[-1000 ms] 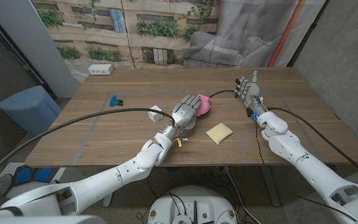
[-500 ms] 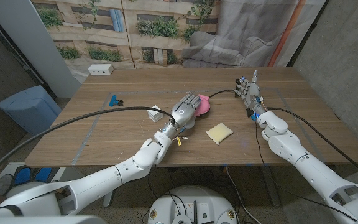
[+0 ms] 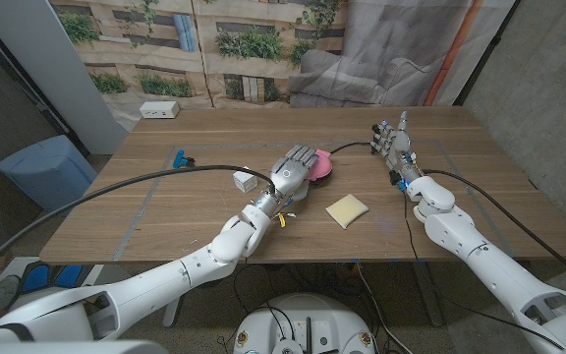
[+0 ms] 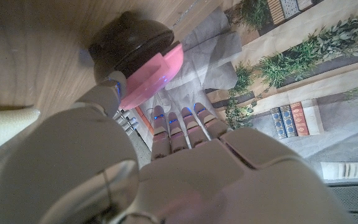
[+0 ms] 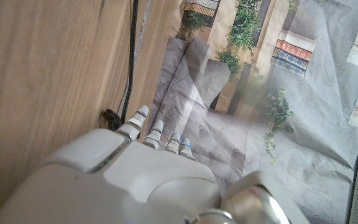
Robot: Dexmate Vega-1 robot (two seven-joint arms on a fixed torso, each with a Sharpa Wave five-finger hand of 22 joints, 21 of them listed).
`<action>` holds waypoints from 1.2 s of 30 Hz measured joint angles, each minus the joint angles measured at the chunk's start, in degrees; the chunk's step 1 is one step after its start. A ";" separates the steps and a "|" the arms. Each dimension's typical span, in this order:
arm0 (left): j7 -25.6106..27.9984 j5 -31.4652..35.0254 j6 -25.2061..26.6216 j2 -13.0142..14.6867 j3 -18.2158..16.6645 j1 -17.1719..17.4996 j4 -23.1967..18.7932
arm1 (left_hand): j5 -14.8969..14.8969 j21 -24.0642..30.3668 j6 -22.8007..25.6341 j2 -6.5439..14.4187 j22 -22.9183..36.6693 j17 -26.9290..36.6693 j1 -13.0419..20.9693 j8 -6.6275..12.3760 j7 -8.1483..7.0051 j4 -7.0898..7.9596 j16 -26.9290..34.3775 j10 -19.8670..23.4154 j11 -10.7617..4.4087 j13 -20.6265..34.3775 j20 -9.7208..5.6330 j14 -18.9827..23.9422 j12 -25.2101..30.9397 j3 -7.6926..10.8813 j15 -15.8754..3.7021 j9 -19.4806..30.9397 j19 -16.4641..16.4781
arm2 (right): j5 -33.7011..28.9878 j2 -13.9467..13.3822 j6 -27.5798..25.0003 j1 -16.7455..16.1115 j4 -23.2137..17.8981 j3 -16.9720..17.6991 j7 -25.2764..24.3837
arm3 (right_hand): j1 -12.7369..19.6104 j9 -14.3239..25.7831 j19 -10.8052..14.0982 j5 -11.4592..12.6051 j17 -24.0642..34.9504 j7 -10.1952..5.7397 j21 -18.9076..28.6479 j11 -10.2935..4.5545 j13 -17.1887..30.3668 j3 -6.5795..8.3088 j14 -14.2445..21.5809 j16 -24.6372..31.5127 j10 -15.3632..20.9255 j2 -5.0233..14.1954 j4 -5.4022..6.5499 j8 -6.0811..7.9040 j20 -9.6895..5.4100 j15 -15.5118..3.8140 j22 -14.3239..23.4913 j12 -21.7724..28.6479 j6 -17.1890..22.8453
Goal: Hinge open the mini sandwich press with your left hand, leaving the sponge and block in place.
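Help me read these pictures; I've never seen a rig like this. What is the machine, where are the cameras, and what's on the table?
A two-armed robot stands at a wooden table. One camera looks down from its head; one sits on each wrist. The left hand is at the pink mini sandwich press, whose lid looks partly raised in the left wrist view; whether it grips is unclear. The right hand waits apart, fingers apart, holding nothing. A yellow sponge and white block lie nearby.

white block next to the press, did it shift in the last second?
No. In the head view the white block has stayed in place beside the pink sandwich press, judged against the blue clip, which stayed put.
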 measured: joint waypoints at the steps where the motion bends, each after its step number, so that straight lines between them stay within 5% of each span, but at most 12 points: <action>1: 0.00 0.00 -0.08 0.07 -0.07 0.02 -0.10 | 0.00 0.00 0.09 -0.02 0.00 0.00 0.34 0.00 -0.09 0.00 -0.24 0.15 0.15 0.00 0.00 0.00 0.00 0.00 0.00 0.00 0.00 | 0.00 0.00 0.00 0.00 0.00 0.00 0.00 | 0.00 0.00 0.00 0.00 0.00 0.00 0.00 0.00 0.00 0.00 0.00 0.00 0.00 0.00 0.00 0.00 0.00 0.00 0.00 0.00 0.00; 36: 1.83 0.49 -3.36 0.33 -1.70 -1.93 0.09 | 0.00 0.00 1.33 0.52 0.00 0.00 0.97 -0.44 -0.71 0.01 -0.27 0.45 -0.15 0.00 0.00 0.20 0.00 -1.29 0.20 -0.01 0.00 | 0.00 0.00 -0.02 0.01 0.07 0.00 0.04 | 0.00 0.00 0.00 0.00 0.00 0.00 0.00 0.00 0.00 0.00 0.00 0.00 0.00 0.00 0.00 0.00 0.00 0.00 -0.01 0.00 0.00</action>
